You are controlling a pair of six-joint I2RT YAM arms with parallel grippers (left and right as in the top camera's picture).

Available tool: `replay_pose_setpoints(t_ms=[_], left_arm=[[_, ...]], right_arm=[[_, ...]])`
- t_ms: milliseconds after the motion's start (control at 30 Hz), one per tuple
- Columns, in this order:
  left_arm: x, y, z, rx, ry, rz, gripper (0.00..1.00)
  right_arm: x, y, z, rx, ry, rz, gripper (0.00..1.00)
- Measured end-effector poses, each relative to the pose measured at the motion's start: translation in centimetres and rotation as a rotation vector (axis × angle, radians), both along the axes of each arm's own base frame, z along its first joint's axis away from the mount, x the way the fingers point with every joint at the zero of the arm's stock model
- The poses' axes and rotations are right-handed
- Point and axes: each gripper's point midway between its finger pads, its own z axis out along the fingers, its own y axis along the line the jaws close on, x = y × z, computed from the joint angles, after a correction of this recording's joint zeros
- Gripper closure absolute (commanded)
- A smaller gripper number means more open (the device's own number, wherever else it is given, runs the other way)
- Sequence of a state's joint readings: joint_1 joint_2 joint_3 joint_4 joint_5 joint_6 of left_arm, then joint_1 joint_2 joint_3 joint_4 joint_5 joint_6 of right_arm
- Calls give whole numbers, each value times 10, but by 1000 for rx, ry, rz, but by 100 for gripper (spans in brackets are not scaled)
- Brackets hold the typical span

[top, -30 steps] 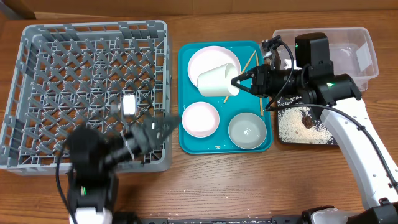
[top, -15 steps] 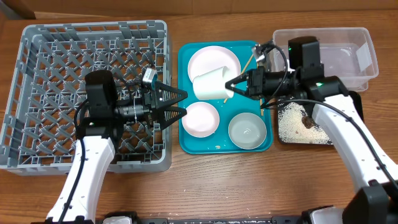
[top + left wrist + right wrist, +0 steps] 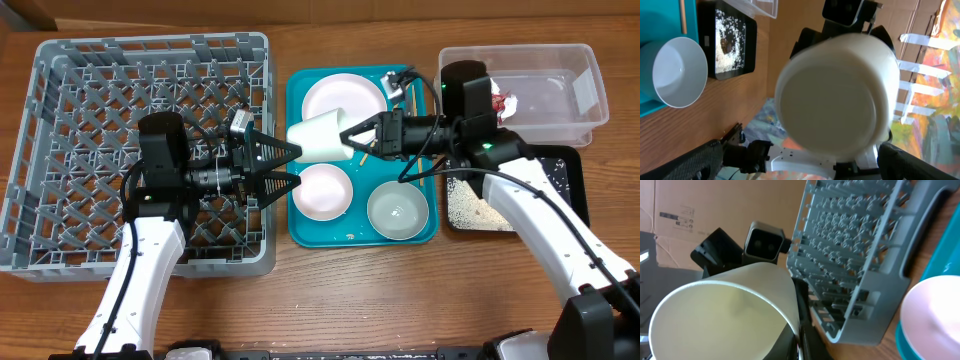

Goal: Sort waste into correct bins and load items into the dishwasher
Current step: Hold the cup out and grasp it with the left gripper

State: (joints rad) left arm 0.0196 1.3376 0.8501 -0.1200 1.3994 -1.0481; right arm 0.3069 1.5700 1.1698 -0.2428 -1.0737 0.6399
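Observation:
My right gripper [image 3: 352, 137] is shut on the rim of the small white cup [image 3: 320, 137] and holds it sideways above the teal tray's left edge; the right wrist view shows the cup [image 3: 725, 315] pinched at my fingers [image 3: 800, 340]. My left gripper [image 3: 292, 165] is open over the right edge of the grey dish rack [image 3: 100, 150], pointing at the cup. In the left wrist view the cup's base [image 3: 835, 95] fills the middle, just ahead of my open fingers [image 3: 805, 167]. Two plates [image 3: 345, 98] [image 3: 322, 190] and the bowl [image 3: 398, 210] lie on the teal tray.
The teal tray [image 3: 296, 100] sits between the rack and the bins. A chopstick [image 3: 407, 90] pokes out by the right arm. The clear tub [image 3: 560, 60] holds the red-and-white wrapper [image 3: 503, 103]. The black tray [image 3: 565, 190] holds rice and the brown lump [image 3: 726, 44].
My right gripper has carried the cup leftward off the far plate toward the left gripper. The left arm swung up to the rack's right edge, then held still.

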Motion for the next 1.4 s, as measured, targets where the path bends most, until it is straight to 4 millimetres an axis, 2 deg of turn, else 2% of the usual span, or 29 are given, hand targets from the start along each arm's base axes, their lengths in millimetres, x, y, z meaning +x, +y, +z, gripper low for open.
replay_pose_setpoints(t_ms=[367,567,767,1200,1400], left_arm=[[1,0,0,1,21,9,0],[1,0,0,1,21,9,0],[1,0,-1,1,23,9,1],[2,0,-1,-1,36,11,3],[5,3,-1,-2,40,23,8]], right_arm=[[-15,26,-14,-51,40,6,96],[-16,29,-16,-61,39,2,96],[-24,32,-28,-71,64,15,96],[-33,42,-27,-70,60,46,96],[-33,43,-27,-69,63,47,96]])
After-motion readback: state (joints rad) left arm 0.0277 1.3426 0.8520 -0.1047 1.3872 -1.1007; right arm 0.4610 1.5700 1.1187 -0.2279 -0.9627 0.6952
